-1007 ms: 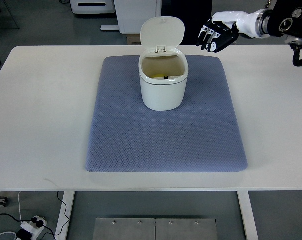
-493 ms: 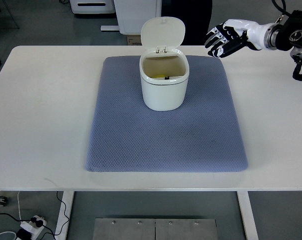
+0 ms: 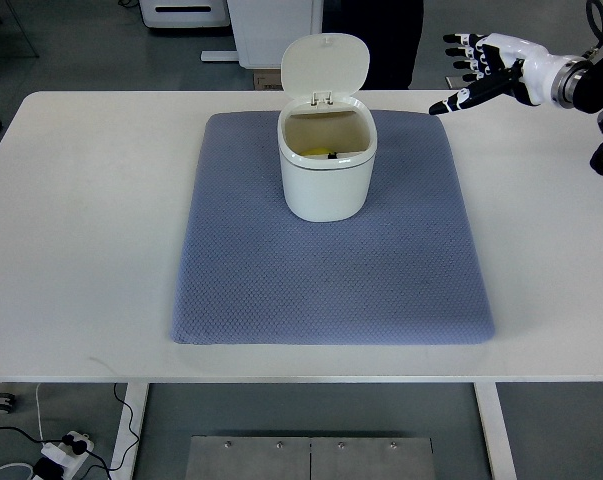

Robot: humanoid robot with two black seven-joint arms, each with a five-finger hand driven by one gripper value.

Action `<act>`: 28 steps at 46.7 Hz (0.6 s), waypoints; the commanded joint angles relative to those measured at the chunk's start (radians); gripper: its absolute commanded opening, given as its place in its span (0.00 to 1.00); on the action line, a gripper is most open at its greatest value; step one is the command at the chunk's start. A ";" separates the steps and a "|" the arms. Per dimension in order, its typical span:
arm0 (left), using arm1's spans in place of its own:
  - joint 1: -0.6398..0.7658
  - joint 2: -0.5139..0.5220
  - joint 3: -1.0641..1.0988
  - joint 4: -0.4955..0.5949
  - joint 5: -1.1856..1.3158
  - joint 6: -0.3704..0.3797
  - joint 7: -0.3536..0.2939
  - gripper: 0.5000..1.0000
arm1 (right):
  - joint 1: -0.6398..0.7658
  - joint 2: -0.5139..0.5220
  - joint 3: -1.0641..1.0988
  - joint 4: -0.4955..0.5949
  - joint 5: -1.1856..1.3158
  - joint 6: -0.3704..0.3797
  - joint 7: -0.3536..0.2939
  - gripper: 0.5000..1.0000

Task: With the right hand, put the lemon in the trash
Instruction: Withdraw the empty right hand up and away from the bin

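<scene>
A white trash bin stands on the far half of a blue-grey mat, its lid tipped up and back. Inside it, low against the far wall, shows a bit of the yellow lemon. My right hand hovers over the table's far right corner, well to the right of the bin, fingers spread and holding nothing. Its arm comes in from the right edge. The left arm does not show.
The white table runs wide on both sides of the mat. Beyond its far edge stand white cabinets and a dark panel. Cables and a power strip lie on the floor at lower left.
My right hand has drawn back to the right and away from the bin, and its fingers have spread out flatter. The bin and lemon have not moved.
</scene>
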 commanded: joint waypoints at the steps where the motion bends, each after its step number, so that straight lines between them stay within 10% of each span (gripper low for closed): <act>1: 0.000 0.000 0.000 0.000 0.000 0.000 0.000 1.00 | -0.044 0.000 0.077 -0.003 0.001 0.000 0.000 1.00; 28: 0.000 0.000 0.000 0.000 0.000 0.000 0.000 1.00 | -0.244 0.020 0.433 -0.044 0.006 -0.002 0.010 1.00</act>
